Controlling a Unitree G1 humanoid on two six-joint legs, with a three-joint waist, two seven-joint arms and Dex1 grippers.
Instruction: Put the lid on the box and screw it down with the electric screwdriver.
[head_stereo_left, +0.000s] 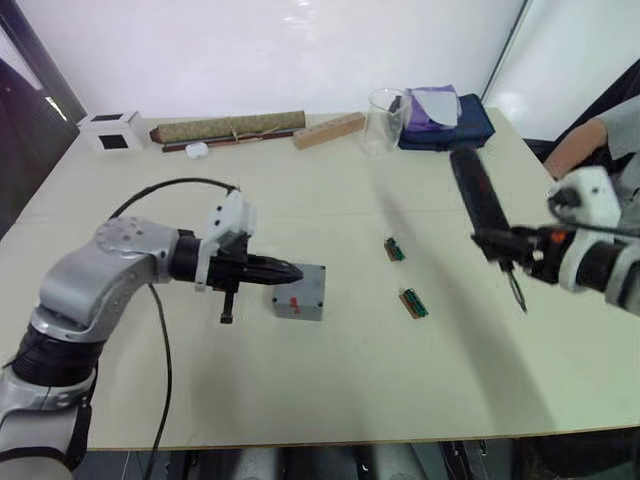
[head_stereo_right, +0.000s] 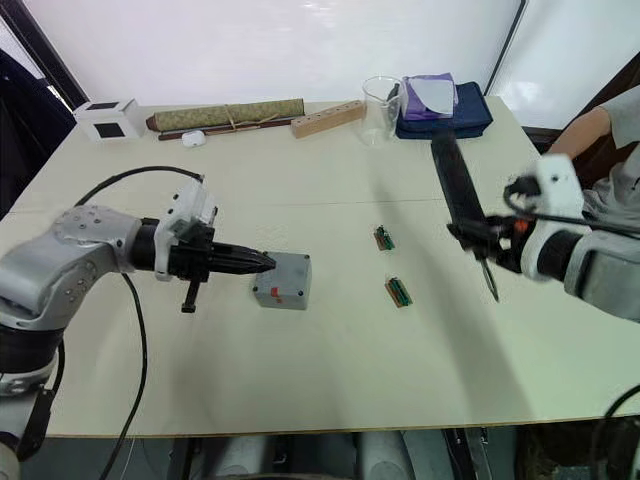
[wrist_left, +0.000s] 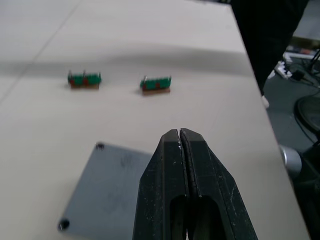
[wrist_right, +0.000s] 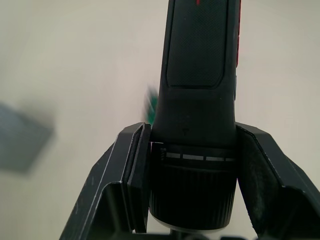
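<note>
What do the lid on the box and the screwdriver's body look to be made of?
The lid: likely metal, a matt grey flat plate with dark screw holes at its corners; painted plastic can't be ruled out. The electric screwdriver: black plastic or rubbery casing, going by its finely textured matt surface, held between the right gripper fingers, with a thin metal-looking bit.

My left gripper (wrist_left: 181, 137) covers the right part of the lid (wrist_left: 107, 192), and that picture's lower border cuts the lid off, so I see only two of its screw holes. I cannot tell whether the lid sits flush on the box (head_stereo_right: 283, 281); the seam is too fine. In the right wrist view the screwdriver (wrist_right: 200, 75) runs past the top edge, its bit end sits behind the fingers (wrist_right: 130, 175), and the grey shape at the side is a blur. A person's arm (head_stereo_left: 585, 145) is cropped by the right edge.
</note>
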